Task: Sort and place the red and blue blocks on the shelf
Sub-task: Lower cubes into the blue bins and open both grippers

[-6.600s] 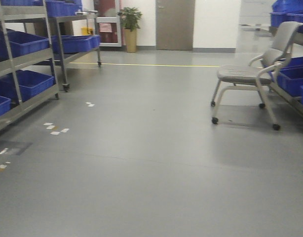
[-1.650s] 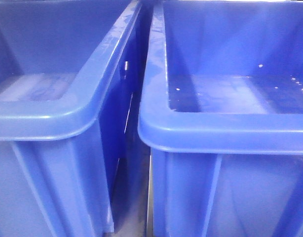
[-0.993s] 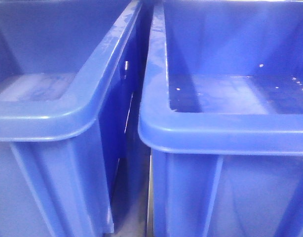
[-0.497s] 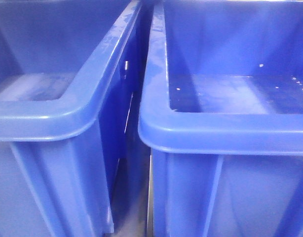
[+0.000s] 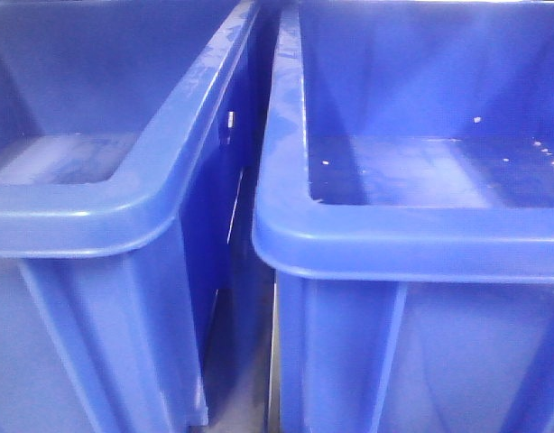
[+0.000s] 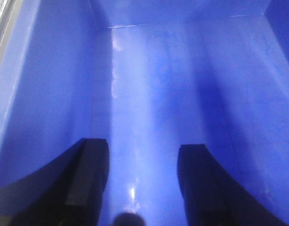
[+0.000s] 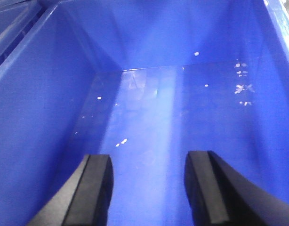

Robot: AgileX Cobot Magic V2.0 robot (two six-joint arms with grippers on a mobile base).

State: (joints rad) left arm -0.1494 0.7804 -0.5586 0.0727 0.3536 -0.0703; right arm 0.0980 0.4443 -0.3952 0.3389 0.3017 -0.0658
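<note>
No red or blue block shows in any view. My left gripper (image 6: 142,146) hangs open inside a large blue bin (image 6: 55,94), its two dark fingers (image 6: 90,174) wide apart over the bare bin floor. In the right wrist view, my right gripper (image 7: 149,160) is also open, with nothing between its fingers (image 7: 203,183), above the floor of another blue bin (image 7: 45,94). Neither gripper appears in the front view.
The front view is filled by two large blue bins side by side, the left bin (image 5: 96,216) and the right bin (image 5: 412,234), with a narrow gap (image 5: 236,271) between them. Small white specks (image 7: 241,87) lie on the right bin's floor.
Earlier the front view showed an open floor with shelves and a chair; since then it has closed up on the two bins. Over the last second and a half nothing has visibly moved.
</note>
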